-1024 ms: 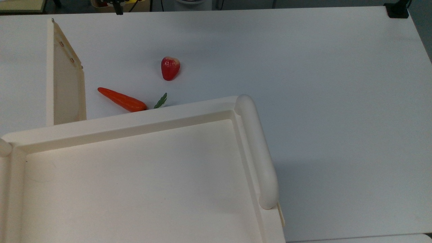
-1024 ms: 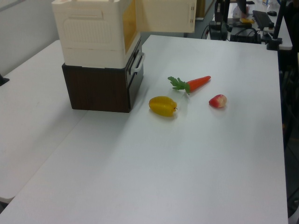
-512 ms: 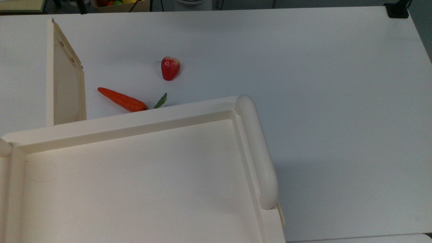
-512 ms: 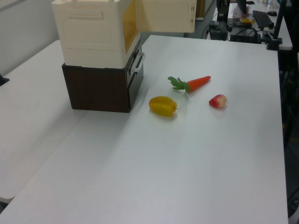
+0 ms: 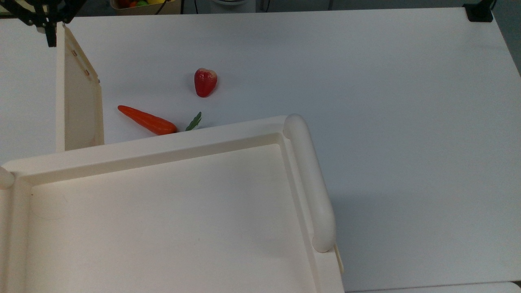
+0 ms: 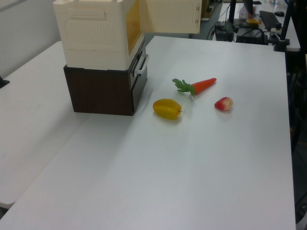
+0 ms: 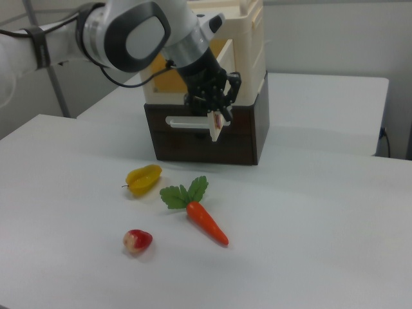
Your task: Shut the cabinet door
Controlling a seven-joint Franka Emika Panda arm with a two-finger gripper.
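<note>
Clearly the cabinet door (image 5: 79,101) stands swung wide from the cabinet (image 6: 98,38), and the gripper (image 5: 48,24), whose fingers are fully shut, sits just beside its free edge, seemingly placed to push it closed.

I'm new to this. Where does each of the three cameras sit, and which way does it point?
Top view: above the cabinet's top, looking steeply down at the table; the gripper hangs by the open cabinet door.
Left view: raised beyond the table's near end, facing the cabinet's side and the door.
Right view: lower, facing the cabinet's front; the arm and gripper hang before it.
Shared: all three show the carrot and red fruit.
</note>
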